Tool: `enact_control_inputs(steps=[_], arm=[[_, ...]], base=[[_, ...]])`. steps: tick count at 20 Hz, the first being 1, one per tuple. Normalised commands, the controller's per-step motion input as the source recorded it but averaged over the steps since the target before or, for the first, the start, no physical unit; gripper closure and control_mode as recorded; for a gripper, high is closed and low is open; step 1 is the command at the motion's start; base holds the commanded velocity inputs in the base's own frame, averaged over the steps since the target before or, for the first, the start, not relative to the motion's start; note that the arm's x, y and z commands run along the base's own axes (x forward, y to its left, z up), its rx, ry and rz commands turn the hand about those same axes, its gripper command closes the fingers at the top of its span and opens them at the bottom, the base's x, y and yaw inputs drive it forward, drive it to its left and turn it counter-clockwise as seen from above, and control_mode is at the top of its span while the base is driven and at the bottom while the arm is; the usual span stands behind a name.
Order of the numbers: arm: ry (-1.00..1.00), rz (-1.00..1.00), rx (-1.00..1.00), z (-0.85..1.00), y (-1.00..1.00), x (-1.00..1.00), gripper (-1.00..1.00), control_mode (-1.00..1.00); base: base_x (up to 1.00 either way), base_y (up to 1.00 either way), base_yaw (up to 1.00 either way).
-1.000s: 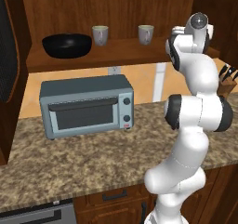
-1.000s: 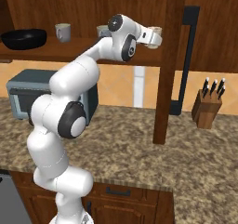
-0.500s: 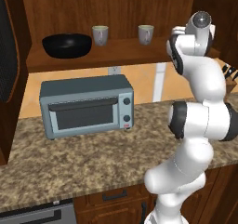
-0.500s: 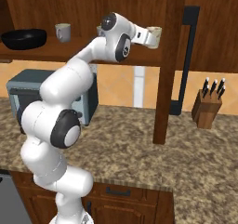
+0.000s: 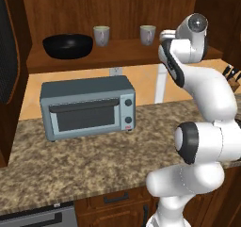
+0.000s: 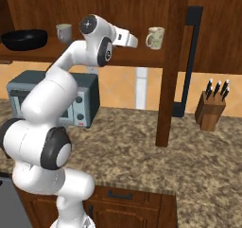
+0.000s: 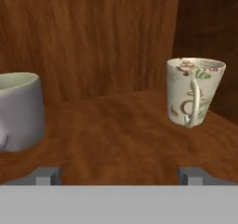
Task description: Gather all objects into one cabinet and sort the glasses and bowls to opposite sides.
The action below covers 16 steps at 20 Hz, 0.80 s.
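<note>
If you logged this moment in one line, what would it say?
gripper: open, holds nothing | patterned cream mug: upright on reddish-brown wooden shelf, right end | glossy black bowl: left end

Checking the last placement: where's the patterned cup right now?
The patterned cup stands upright on the cabinet shelf at its right end, beside the cabinet's right wall, just ahead of the open gripper; the grey cup is its nearest neighbour.

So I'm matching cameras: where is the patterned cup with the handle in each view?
Left base view: not identifiable.
Right base view: patterned cup upper middle, on the cabinet shelf, just past the open tool.
Hand view: right of centre.
Shared landmark: the plain grey cup, left in hand view.
</note>
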Motion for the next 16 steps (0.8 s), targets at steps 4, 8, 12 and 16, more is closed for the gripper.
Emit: enact_control_inputs(steps=[4,8,12,16], arm=[[0.03,0.3,0.01,0.13,0.59,-0.13,-1.0,-1.0],[0.03,0.26,0.0,0.11,0.67,-0.27,-1.0,-1.0],[0.03,0.23,0.0,0.13,0.7,-0.28,-1.0,-1.0],[0.02,0.21,0.0,0.04,0.67,-0.22,-1.0,-1.0]], base=[[0.0,0.0,0.0],[0.0,0.0,0.0],[0.0,0.0,0.0],[0.0,0.0,0.0]])
